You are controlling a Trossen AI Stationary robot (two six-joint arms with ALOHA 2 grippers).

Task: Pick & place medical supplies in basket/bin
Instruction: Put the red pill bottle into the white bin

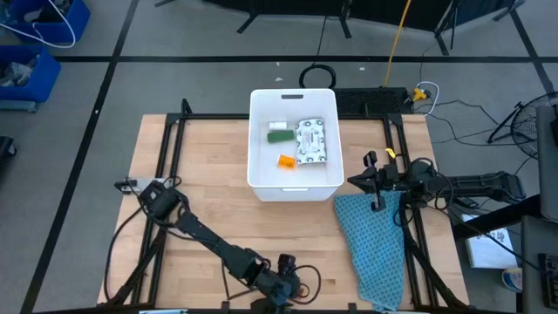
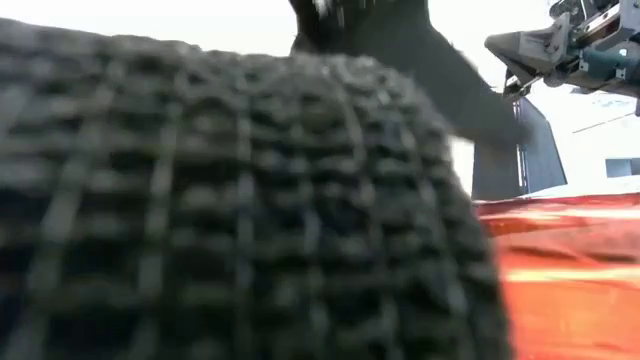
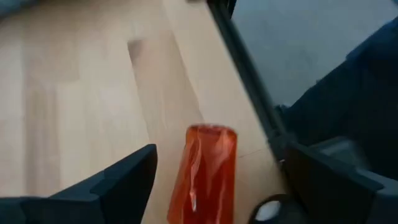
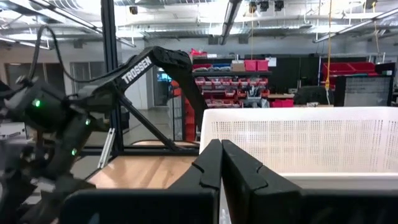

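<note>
An orange-red bottle (image 3: 205, 177) lies on its side on the wooden table, close to the near edge. My left gripper (image 3: 217, 163) is open, one finger on each side of the bottle with a gap to both; the high view shows this gripper (image 1: 283, 277) at the near edge. The white bin (image 1: 292, 144) stands at the far middle and holds a green stick-shaped box (image 1: 280, 136), a white speckled packet (image 1: 311, 142) and a small orange item (image 1: 286, 160). My right gripper (image 4: 221, 163) is shut and waits right of the bin (image 4: 305, 143), above the cloth. No black piece shows in the bin.
A teal-blue cloth (image 1: 370, 244) lies on the table's right side, under the right gripper (image 1: 375, 181). The low view is mostly blocked by the left arm's braided cable sleeve (image 2: 220, 200). A black frame rail (image 3: 249, 93) runs along the near edge beside the bottle.
</note>
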